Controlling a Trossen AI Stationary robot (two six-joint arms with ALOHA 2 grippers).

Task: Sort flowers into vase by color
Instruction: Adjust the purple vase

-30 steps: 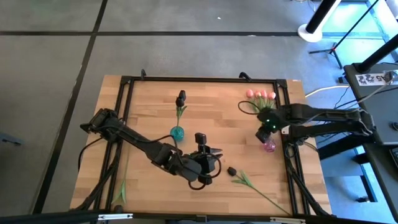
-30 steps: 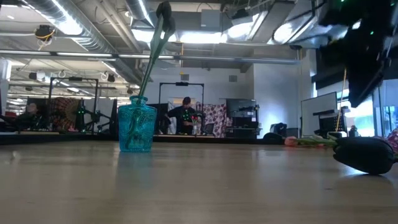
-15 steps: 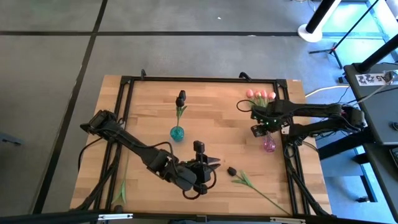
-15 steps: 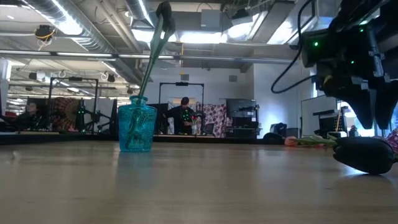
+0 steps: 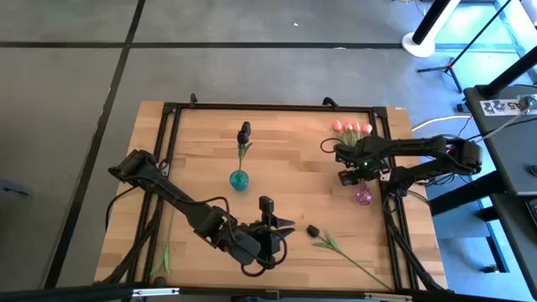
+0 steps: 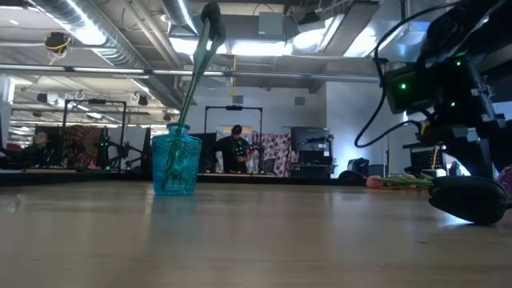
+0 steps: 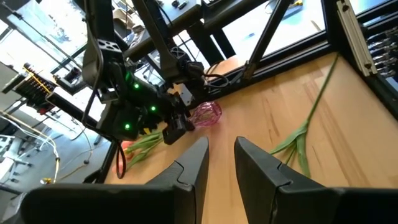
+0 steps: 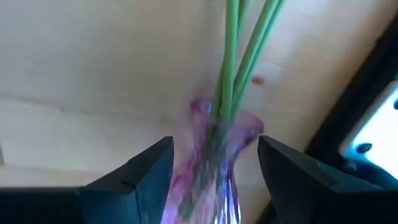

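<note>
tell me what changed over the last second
The right gripper moved down over the pink vase, jaws now open with nothing between them. The left gripper slid toward the table's near edge, empty. The pink tulips, blue vase and black flower stayed put.

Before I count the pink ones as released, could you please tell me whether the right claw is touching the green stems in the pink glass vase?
Apart. The right wrist view shows the green stems and pink glass vase standing between the right claw's spread fingers, with bare gaps either side.

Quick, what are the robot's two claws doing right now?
Left gripper: open a little, holding nothing.
Right gripper: open, empty, over the pink vase.
</note>
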